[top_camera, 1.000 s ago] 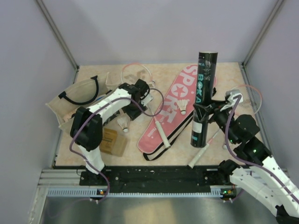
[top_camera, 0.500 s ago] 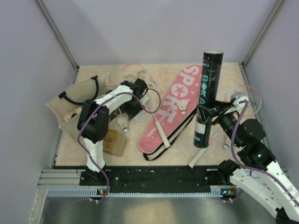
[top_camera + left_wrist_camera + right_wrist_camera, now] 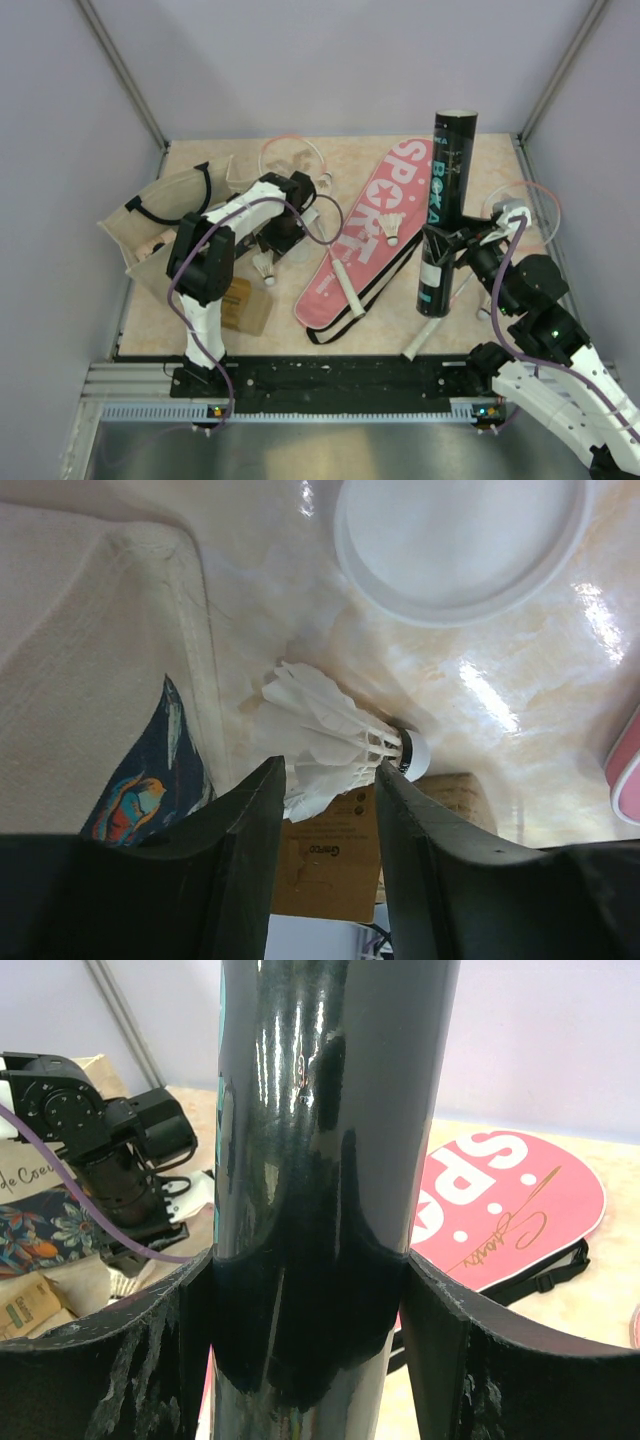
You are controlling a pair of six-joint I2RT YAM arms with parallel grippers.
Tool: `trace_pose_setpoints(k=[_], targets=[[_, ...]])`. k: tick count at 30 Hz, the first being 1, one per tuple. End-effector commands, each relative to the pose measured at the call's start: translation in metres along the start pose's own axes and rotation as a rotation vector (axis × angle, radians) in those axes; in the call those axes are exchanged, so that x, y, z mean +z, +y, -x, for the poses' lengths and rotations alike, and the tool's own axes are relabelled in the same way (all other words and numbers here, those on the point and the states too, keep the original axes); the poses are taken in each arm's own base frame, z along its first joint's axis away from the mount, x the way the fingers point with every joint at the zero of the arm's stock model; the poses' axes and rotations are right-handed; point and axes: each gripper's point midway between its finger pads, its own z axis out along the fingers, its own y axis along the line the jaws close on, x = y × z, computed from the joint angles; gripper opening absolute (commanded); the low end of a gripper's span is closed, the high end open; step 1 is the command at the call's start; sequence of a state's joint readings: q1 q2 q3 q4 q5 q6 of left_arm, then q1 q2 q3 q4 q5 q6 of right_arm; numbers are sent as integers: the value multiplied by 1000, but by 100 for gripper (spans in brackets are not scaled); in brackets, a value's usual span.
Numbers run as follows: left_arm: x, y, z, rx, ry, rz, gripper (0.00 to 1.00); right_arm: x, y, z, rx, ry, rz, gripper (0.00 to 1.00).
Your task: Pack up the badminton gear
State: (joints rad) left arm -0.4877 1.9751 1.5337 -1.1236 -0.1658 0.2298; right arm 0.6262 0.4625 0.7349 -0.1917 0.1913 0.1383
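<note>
Left side of bench [image 3: 500,160]: left pincer [image 3: 328,780] part open, gripping nothing. The feather end of a shuttlecock [image 3: 330,735] sits in the gap at its tips, and contact with the fingers [image 3: 245,830] can't be told. The shuttlecock lies on its side on the bench with its cork pointing away from the tote bag [image 3: 90,670]. It is just beside the cardboard box [image 3: 330,865], and a white round disc [image 3: 460,540] is near. Middle: pink cover [image 3: 370,235] lies flat on a diagonal from the far edge toward the near edge, with a second shuttlecock [image 3: 392,228] on top. Right side: right pincer [image 3: 438,243] is clamped tight on the black tube [image 3: 447,200], around the middle of its body. The tube is held about upright, with its base above the bench beside the cover's right edge.
</note>
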Motion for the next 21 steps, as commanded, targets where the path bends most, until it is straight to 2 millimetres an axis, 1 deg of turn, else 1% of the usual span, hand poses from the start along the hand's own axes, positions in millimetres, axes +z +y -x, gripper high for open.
trace_pose_setpoints(k=[1,3,5,11,13,17,21], targets=[[-19,-6,-4,-38,-9,-34,43,-5,4,33,18,-93,11,42],[-23,-4,-7,-47,-6,-27,34,-5,5,33,20,-89,16,42],[-28,-7,-5,-51,-25,-42,27,-4,5,32,14,-83,17,42],[-52,-14,-3,-87,-52,-72,1,-1,0,28,-18,-47,-10,41],[-60,-20,2,-88,-89,-82,0,-1,1,27,-11,-43,-9,41],[-85,-23,10,-127,-176,-89,0,0,0,19,-5,-29,-9,41],[-123,-25,24,-147,-340,-117,0,4,6,10,-47,-3,29,42]])
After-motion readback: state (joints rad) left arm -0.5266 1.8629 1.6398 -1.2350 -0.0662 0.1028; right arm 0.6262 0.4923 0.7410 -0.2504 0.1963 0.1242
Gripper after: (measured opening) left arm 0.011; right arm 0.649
